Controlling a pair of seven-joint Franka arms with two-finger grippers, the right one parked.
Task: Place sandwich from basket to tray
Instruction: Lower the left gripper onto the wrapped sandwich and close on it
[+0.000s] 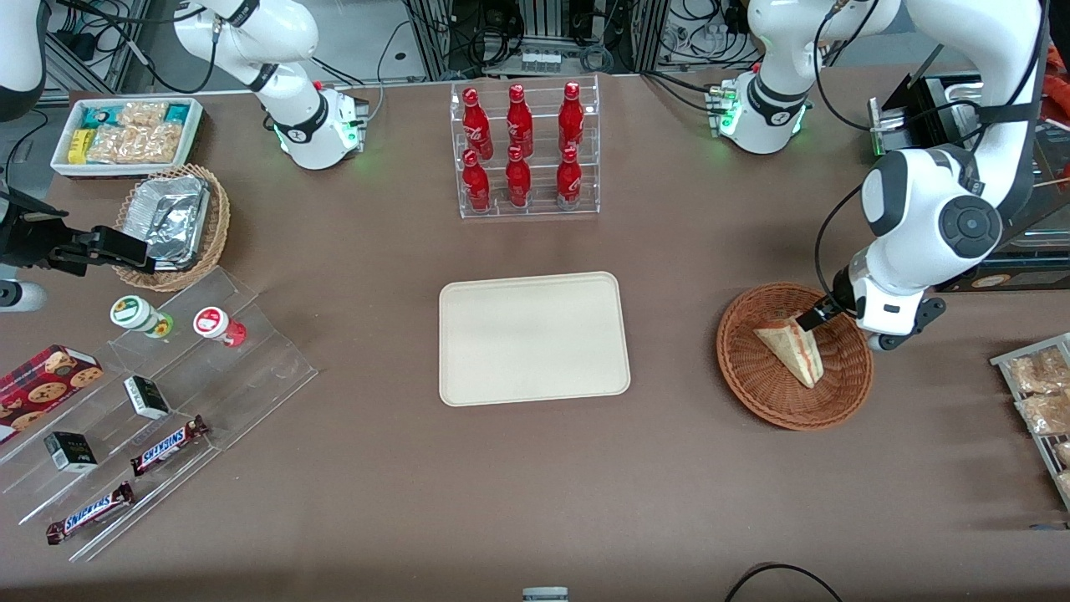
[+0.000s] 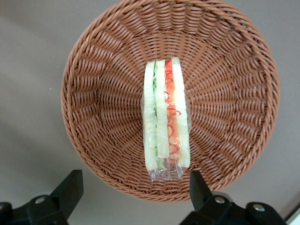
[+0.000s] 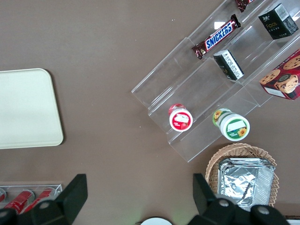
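The sandwich (image 1: 792, 349), a pale bread wedge in clear wrap, lies in the reddish-brown wicker basket (image 1: 752, 393) toward the working arm's end of the table. In the left wrist view its red, orange and green layers (image 2: 165, 119) face up inside the basket (image 2: 103, 93). My left gripper (image 1: 836, 328) hovers over the basket's edge, just above one end of the sandwich. It is open (image 2: 132, 183), its fingers wide apart and holding nothing. The cream tray (image 1: 533, 338) lies at the table's middle, beside the basket, with nothing on it; its corner also shows in the right wrist view (image 3: 23, 108).
A clear rack of red bottles (image 1: 524, 150) stands farther from the front camera than the tray. Bagged pastries (image 1: 1041, 393) lie at the working arm's end. Toward the parked arm's end are clear stepped stands with snacks (image 1: 159, 393), a tan basket with a foil container (image 1: 171, 221) and a white bin (image 1: 125, 134).
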